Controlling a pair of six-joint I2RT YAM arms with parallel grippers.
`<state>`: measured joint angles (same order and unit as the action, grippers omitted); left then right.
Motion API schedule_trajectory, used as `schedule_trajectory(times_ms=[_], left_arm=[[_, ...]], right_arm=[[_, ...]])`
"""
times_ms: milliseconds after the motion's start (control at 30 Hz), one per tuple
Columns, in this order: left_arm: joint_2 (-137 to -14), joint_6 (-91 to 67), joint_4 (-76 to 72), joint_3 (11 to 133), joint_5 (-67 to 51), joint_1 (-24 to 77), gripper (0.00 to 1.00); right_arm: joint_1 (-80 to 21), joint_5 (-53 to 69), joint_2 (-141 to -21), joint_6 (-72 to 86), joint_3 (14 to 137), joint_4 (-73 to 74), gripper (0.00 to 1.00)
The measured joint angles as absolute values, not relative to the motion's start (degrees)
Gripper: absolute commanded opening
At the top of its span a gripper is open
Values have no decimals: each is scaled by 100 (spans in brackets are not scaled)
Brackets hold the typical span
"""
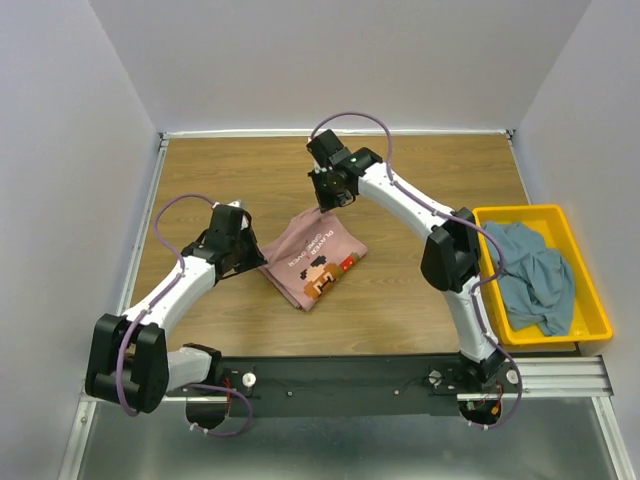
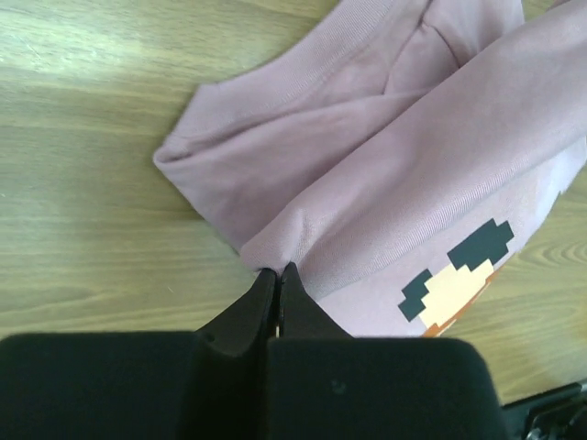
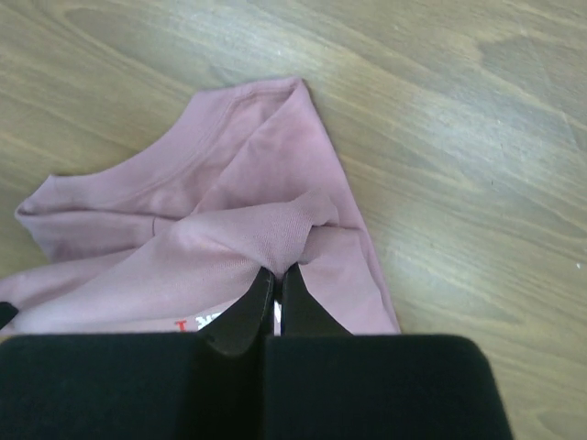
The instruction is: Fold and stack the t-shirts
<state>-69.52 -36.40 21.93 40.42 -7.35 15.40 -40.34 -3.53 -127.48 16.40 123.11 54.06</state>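
You're mid-fold on pink shirt, middle of tabletop — left fingers and right fingers both pinched shut on its edges. Still crumpled in yellow bin: blue-grey shirt — nothing stacked yet.

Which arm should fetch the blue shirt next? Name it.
Right. The blue shirt lies in the bin beside the right arm; the left claw pinches the pink shirt, farther away.
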Motion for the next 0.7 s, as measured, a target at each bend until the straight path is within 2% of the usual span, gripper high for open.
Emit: schedule_trajectory(times_ms=[100,267,333,367,400,467,500,567,600,700], left_arm=[[-6991,-3638,1938,3948,-722,1428,1],[-7129,-3662,1590,3782,-639,1347,1],[-7116,-3697,1520,3695,-567,1343,8],[-7111,-3730,1498,3669,-537,1343,11],[-7105,-3758,1476,3649,-495,1337,22],[-7091,-3780,1439,3623,-412,1317,34],[-7087,-3782,1424,3618,-368,1308,50],[-7078,-3763,1382,3614,-292,1284,60],[-7046,-3813,1350,3614,-172,1280,70],[-6829,-3813,1343,3614,64,1271,74]], right_arm=[[-3983,-272,-12781,1640,12097,5092,12],[-3933,-178,-12785,1647,11697,4554,16],[-3927,-156,-12785,1653,11607,4440,26],[-3927,-145,-12785,1662,11574,4372,36],[-3927,-137,-12785,1667,11561,4329,41],[-3927,-137,-12770,1691,11528,4228,48],[-3927,-139,-12752,1702,11491,4182,49],[-3924,-145,-12637,1708,11334,4115,52],[-3918,-148,-12536,1706,11205,4066,52],[-3861,-174,-12075,1712,10720,3968,52]])
